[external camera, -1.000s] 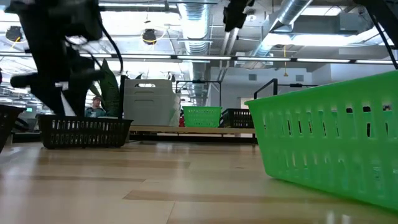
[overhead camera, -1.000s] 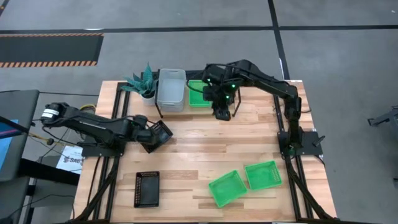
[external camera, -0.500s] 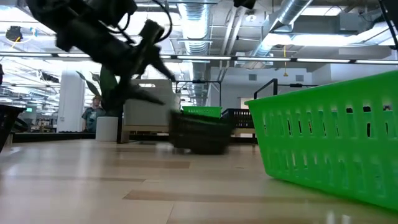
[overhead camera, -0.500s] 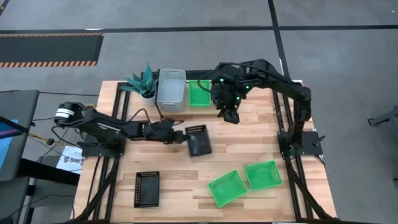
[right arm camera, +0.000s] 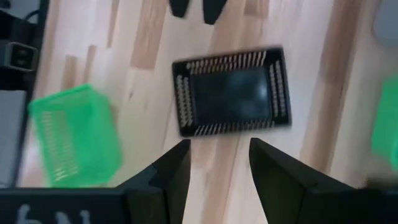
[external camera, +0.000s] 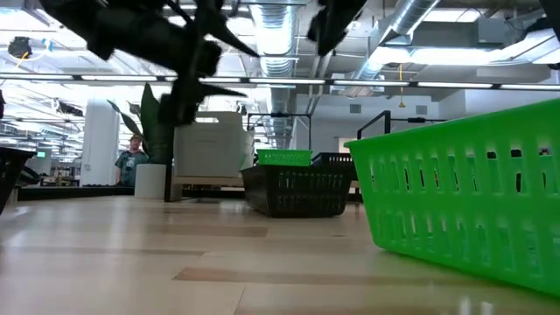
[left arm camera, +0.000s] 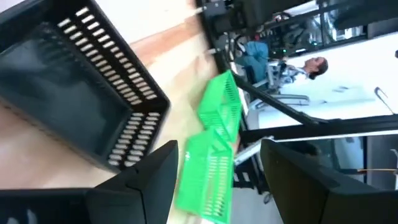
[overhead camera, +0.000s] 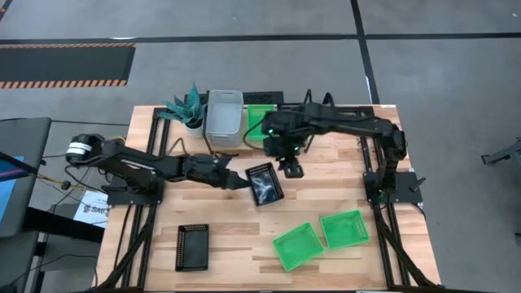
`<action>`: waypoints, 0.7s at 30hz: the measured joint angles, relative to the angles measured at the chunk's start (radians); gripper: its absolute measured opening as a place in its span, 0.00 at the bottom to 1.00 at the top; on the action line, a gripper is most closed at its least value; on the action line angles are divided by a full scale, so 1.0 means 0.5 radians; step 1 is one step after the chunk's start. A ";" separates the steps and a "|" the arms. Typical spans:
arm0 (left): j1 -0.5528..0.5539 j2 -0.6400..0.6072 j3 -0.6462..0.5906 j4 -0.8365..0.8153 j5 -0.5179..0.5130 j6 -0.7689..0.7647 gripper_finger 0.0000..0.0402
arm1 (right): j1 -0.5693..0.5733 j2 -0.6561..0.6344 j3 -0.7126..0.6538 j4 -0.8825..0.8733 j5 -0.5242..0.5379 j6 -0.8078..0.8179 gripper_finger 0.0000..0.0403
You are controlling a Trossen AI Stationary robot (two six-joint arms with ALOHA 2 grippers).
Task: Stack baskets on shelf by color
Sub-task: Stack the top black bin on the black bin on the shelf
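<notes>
With fingers apart, the right gripper (overhead camera: 291, 169) hovers just beside the black basket (overhead camera: 265, 184); it should straddle one rim squarely, while the left gripper (overhead camera: 237, 178), also parted, sits beside it.

Three green baskets (overhead camera: 342, 229), three black (overhead camera: 265, 183) (one plant (overhead camera: 189, 106))

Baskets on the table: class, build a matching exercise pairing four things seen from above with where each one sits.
Things
1. grey-white basket
2. black basket in mid-table
3. second black basket
4. two green baskets

Places
A. front right of the table
B. front left of the table
C. on the shelf, beside the plant
D. between the left gripper and right gripper

Pairs: 1-C, 2-D, 3-B, 4-A
</notes>
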 joint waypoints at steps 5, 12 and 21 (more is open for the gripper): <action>-0.054 -0.343 0.000 -0.273 -0.112 -0.026 0.54 | -0.001 0.000 -0.399 0.621 -0.001 -0.098 0.46; -0.134 -0.810 0.000 -0.687 -0.397 -0.031 0.54 | -0.030 0.000 -0.750 1.138 0.000 -0.268 0.46; -0.218 -1.076 0.000 -1.117 -0.638 -0.138 0.54 | -0.130 0.000 -1.024 1.579 0.037 -0.387 0.46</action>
